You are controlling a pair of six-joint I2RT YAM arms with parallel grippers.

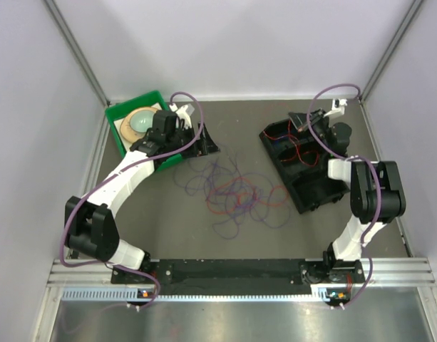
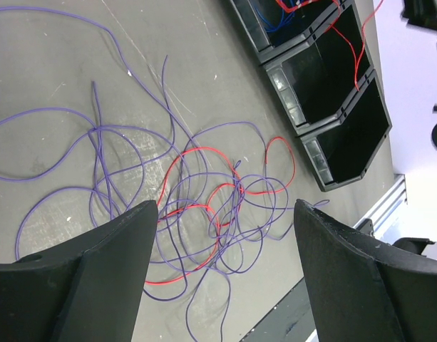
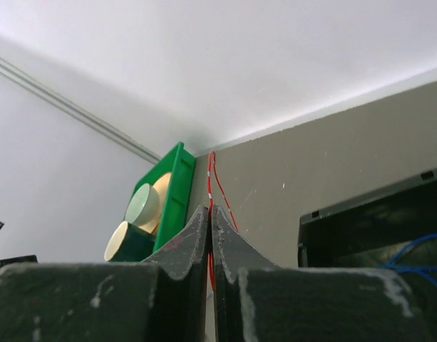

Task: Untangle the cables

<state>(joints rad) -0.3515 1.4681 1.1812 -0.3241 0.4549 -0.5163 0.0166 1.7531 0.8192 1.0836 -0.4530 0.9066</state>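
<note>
**L gripper open over tangle, R gripper pinching red cable**

Far left: green bin (image 1: 115, 122) at the table's (image 1: 168, 228) back-left corner w/ pale round discs (image 1: 140, 122) inside. L gripper (image 1: 195, 141) sits just beside the bin, fingers spread wide, nothing btwn them. In the L wrist view, L gripper (image 2: 225, 206) looks down past both fingers onto the wires.

Centre: cables (image 1: 236, 192) lie in a loose tangle on the table, mid-way btwn the arms. Mostly purple loops w/ red strands crossing through; the L wrist view shows the cables (image 2: 204, 206) overlapping in several places, w/ purple loops trailing out to the left.

Right: black bins (image 1: 289, 187) at an angle, back-right of the tangle, apart from it. Red and blue wires lie in the far compartments; near ones look bare in the L wrist view (image 2: 346, 135).

R gripper (image 1: 312, 127) is above the bins, fingers closed tight. R wrist view: R gripper (image 3: 210, 214) is clamped on a red cable (image 3: 209, 178) that runs up from btwn the fingertips.
</note>
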